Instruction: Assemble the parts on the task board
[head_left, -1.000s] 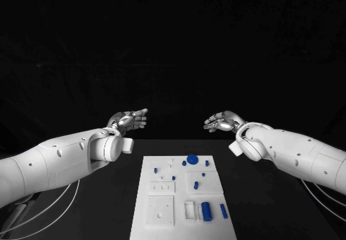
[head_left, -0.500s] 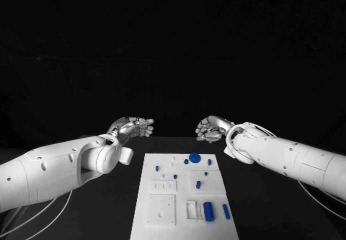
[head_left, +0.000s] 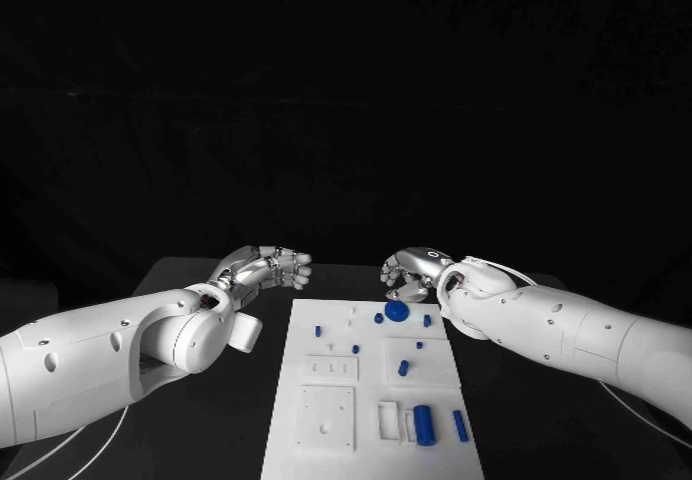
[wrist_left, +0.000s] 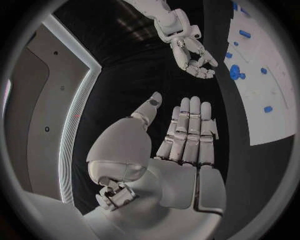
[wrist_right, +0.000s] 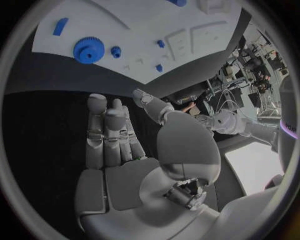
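While both empty hands, left hand (head_left: 268, 268) and right hand (head_left: 414, 274), hover partly open, the task board (head_left: 329, 400) lies below.

Two white arms, smooth rounded shells, small dark screw holes dotted along casing; bulbous white wrist housing on each; thin pale cables looping under forearms; left hand (head_left: 265, 268) silver metal, segmented fingers (wrist_left: 187, 131) with pale flat pads; right hand (head_left: 417, 274) same silver build, white palm plates, small exposed metal mechanism at thumb base in wrist views.
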